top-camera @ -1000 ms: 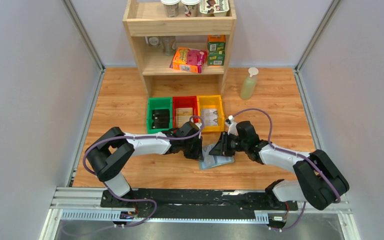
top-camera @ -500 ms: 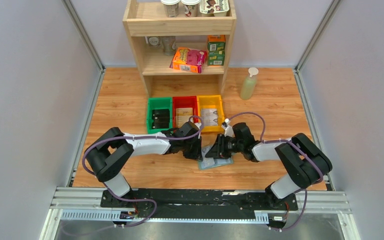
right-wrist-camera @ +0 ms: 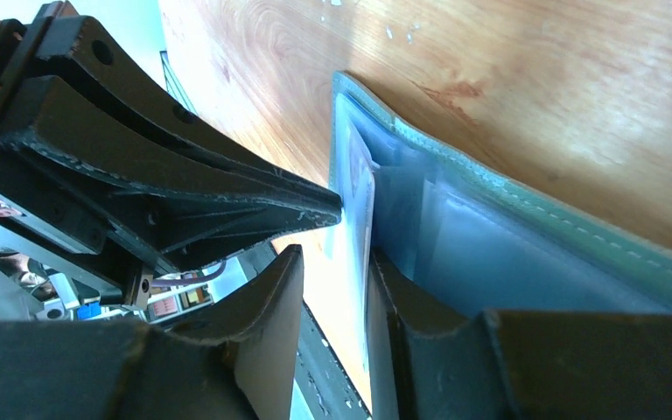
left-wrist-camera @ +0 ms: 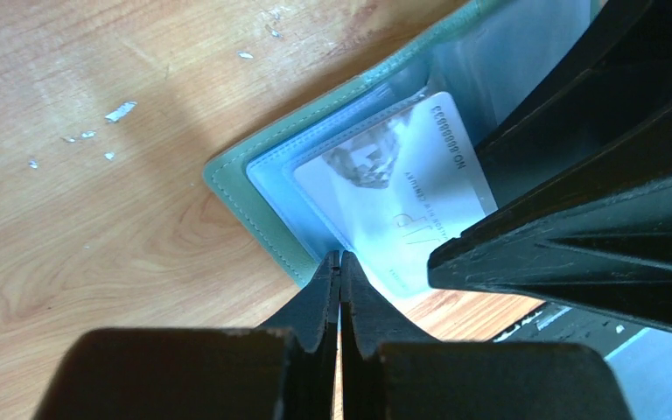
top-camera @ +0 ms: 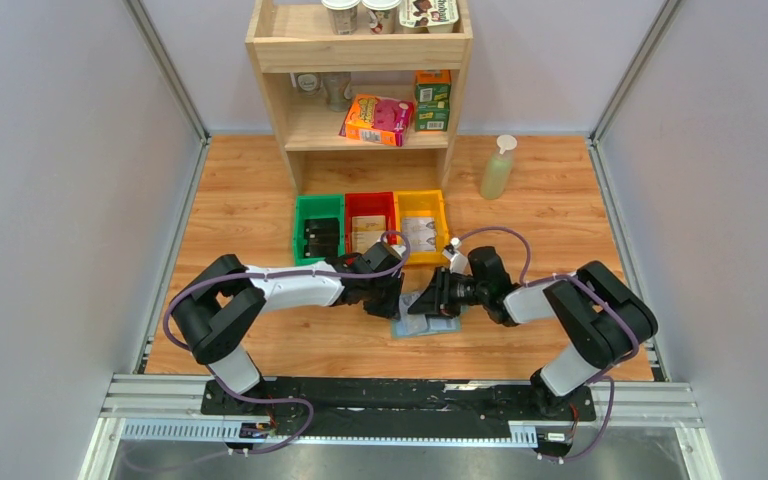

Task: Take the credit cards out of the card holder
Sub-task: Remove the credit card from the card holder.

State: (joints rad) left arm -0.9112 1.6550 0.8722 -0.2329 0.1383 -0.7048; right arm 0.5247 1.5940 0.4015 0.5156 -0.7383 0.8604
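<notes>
The card holder (top-camera: 438, 326) lies open on the wooden table between my two grippers. The left wrist view shows its grey-green edge (left-wrist-camera: 238, 191) and pale blue slotted inside. A white printed card (left-wrist-camera: 394, 188) sits in a clear sleeve; no black card shows. My left gripper (left-wrist-camera: 339, 257) is shut, its tips pinching the holder's near edge. My right gripper (right-wrist-camera: 332, 262) is open and straddles the card's edge (right-wrist-camera: 356, 197), which stands close to the right-hand finger. From above, the left gripper (top-camera: 397, 305) and the right gripper (top-camera: 422, 303) almost touch over the holder.
Green (top-camera: 300, 232), red (top-camera: 369, 203) and yellow (top-camera: 422, 199) bins stand just behind the grippers. A wooden shelf (top-camera: 300, 45) with boxes and cups is at the back, and a soap bottle (top-camera: 497, 168) to its right. Small white flecks lie on the wood (left-wrist-camera: 121, 110).
My right gripper has slid left toward the left gripper, and the holder has shifted slightly left with it. The left arm has barely moved.
</notes>
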